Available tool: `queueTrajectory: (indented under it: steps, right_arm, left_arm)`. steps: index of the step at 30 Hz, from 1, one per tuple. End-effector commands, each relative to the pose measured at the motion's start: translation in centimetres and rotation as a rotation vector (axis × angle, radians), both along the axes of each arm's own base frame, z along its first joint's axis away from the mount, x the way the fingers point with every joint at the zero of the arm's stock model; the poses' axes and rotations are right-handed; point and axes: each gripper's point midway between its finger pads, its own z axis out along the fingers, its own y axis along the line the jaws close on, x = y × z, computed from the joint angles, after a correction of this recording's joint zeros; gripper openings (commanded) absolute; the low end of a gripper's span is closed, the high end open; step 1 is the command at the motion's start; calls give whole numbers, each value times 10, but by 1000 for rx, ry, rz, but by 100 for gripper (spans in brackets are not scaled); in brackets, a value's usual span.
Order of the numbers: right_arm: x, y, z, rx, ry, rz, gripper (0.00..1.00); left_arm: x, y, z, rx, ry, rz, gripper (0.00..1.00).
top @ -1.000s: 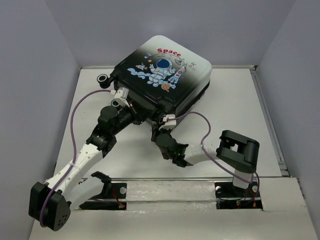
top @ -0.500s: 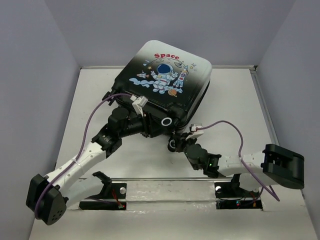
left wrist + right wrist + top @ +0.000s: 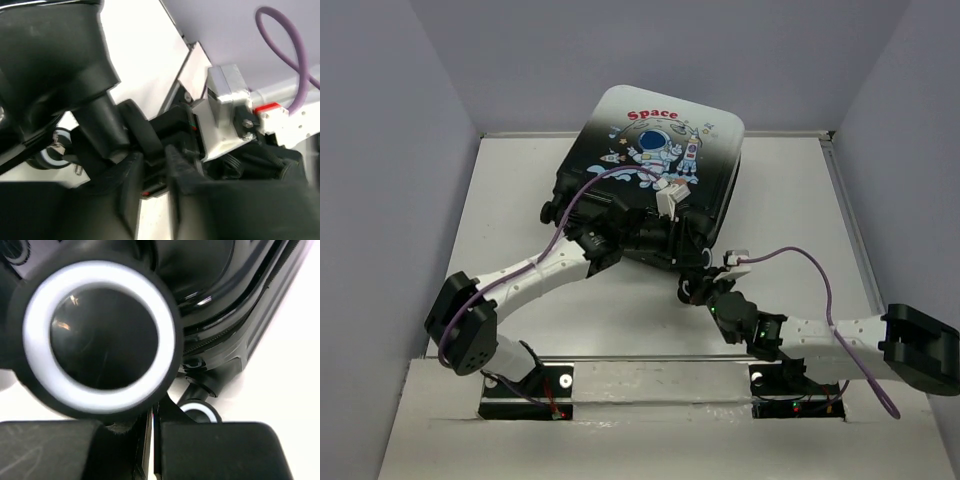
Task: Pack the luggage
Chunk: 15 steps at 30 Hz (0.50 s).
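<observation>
The luggage [image 3: 660, 140] is closed and sits tilted at the back middle of the table, astronaut and red "Space" print facing up. My left gripper [image 3: 670, 240] is at its near edge. In the left wrist view its jaws [image 3: 152, 160] stand narrowly apart with a black wheel mount [image 3: 145, 137] of the luggage [image 3: 50, 60] between the tips. My right gripper [image 3: 698, 288] is at the near right corner, beside a caster wheel [image 3: 689, 292]. In the right wrist view its jaws [image 3: 152, 425] are closed to a slit right under the white-ringed wheel [image 3: 95, 340].
A second caster [image 3: 200, 411] shows behind the right fingers, and another [image 3: 548, 210] at the luggage's left corner. The right arm's white wrist [image 3: 225, 110] and purple cable are close to the left gripper. Grey walls enclose the white table [image 3: 510, 200].
The luggage has turned, its near edge swinging right. My left arm swung far right along its near edge. My right arm stretched out low and right, its gripper staying at the wheel.
</observation>
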Motion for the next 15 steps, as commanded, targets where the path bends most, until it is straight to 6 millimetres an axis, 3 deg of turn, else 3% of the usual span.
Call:
queueTrajectory:
  steps: [1, 4, 6, 7, 8, 9, 10, 11, 12, 14, 15]
  right_arm:
    - [-20, 14, -3, -10, 7, 127, 7]
    - [-20, 11, -6, -8, 11, 118, 7]
    - [-18, 12, 8, 31, -27, 114, 7]
    - [-18, 12, 11, 42, -43, 118, 7]
    - [-18, 13, 16, 51, -62, 123, 7]
    - [-15, 16, 20, 43, -94, 125, 7]
    - [-13, 23, 26, 45, -106, 132, 7]
    - [-12, 29, 28, 43, -114, 142, 7]
    - [-10, 40, 25, 28, -129, 157, 7]
    - [-5, 64, 37, 44, -160, 189, 7]
    - [-1, 74, 25, 10, -164, 192, 7]
  left_arm:
    - [84, -2, 39, -115, -157, 256, 21]
    - [87, -25, 62, -161, -158, 216, 12]
    - [86, -55, 76, -173, -169, 167, 9]
    - [90, -69, 66, -156, -151, 156, 9]
    - [92, -80, 88, -196, -169, 143, 8]
    - [88, -88, 90, -206, -158, 113, 6]
    - [93, -98, 83, -197, -137, 105, 6]
    - [95, -105, 108, -234, -170, 94, 6]
    - [92, -109, 107, -207, -156, 84, 6]
    - [93, -112, 129, -215, -201, 73, 6]
    - [92, -109, 126, -182, -200, 81, 9]
